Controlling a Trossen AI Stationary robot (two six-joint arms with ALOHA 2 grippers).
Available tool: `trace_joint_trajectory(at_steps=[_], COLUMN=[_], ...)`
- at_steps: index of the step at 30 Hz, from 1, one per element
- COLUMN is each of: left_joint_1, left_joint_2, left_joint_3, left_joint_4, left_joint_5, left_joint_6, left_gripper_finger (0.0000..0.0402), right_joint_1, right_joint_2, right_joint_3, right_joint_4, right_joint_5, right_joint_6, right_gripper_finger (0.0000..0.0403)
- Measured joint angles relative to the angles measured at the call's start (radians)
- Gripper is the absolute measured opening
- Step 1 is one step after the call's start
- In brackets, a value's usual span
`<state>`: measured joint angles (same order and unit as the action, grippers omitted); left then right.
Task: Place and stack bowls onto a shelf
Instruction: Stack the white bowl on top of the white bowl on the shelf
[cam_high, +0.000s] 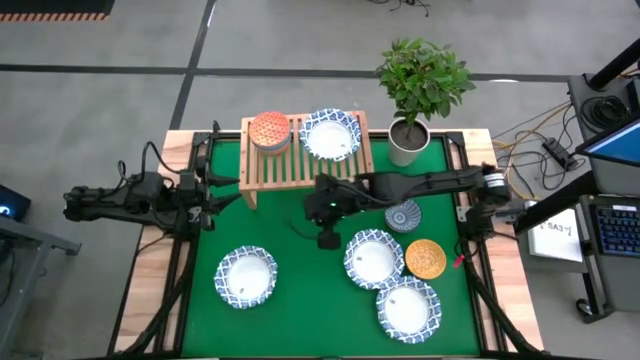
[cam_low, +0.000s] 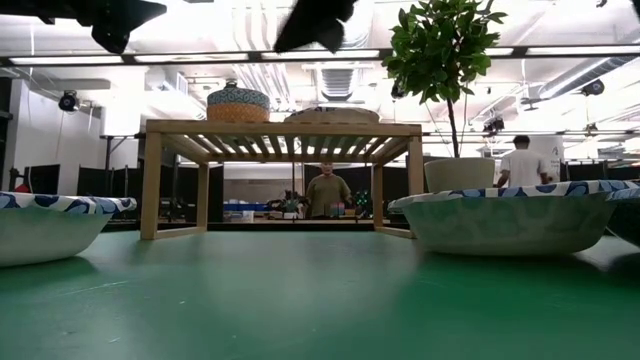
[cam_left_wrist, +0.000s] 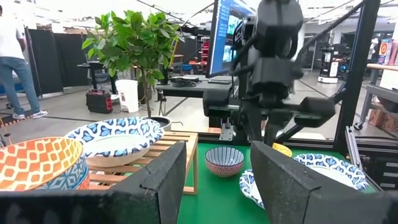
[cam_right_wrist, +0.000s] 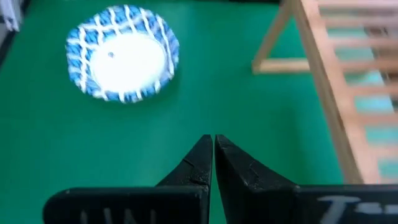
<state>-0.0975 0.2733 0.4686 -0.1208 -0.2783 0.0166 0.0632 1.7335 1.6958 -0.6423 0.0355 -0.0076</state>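
The shelf (cam_high: 305, 150) stands at the table's far edge, holding an orange bowl (cam_high: 269, 129) and a white bowl (cam_high: 331, 134). The right gripper (cam_high: 327, 238) hangs mid-table, fingers together. The left gripper (cam_high: 232, 199), fingers apart, waits by the left edge.

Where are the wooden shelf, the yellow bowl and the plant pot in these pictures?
wooden shelf (cam_high: 285, 165): high view, on bare slats of its top, between the two bowls.
yellow bowl (cam_high: 425, 258): high view, middle of its inside.
plant pot (cam_high: 407, 146): high view, on its white side wall.
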Motion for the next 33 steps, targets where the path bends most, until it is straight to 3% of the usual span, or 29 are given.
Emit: trace_joint_trajectory(at_steps=[7,12,17,22,25,33], left_joint_1=[0.000,0.000,0.000,0.000,0.001,0.001], left_joint_2=[0.001,0.004,0.010,0.021,0.025,0.030], left_joint_3=[0.000,0.000,0.000,0.000,0.000,0.000], left_joint_4=[0.000,0.001,0.001,0.001,-0.002,-0.001], left_joint_5=[0.000,-0.005,-0.005,-0.005,-0.005,-0.049], left_joint_6=[0.000,0.011,0.023,0.023,0.026,0.027], left_gripper_finger=[0.0164,0.0164,0.0164,0.0164,0.0164,0.0164], right_joint_1=[0.045,0.081,0.114,0.152,0.171,0.265], right_joint_2=[-0.132,-0.163,-0.148,-0.097,-0.064,-0.002], right_joint_3=[-0.269,-0.363,-0.374,-0.333,-0.311,-0.295], right_joint_4=[0.000,-0.005,-0.004,-0.031,-0.104,-0.197], right_joint_5=[0.010,-0.008,-0.107,-0.116,-0.118,-0.207], right_joint_6=[0.115,0.268,0.413,0.359,0.411,0.643], right_gripper_finger=[0.0009,0.0012,0.0056,0.0129,0.0160,0.0175])
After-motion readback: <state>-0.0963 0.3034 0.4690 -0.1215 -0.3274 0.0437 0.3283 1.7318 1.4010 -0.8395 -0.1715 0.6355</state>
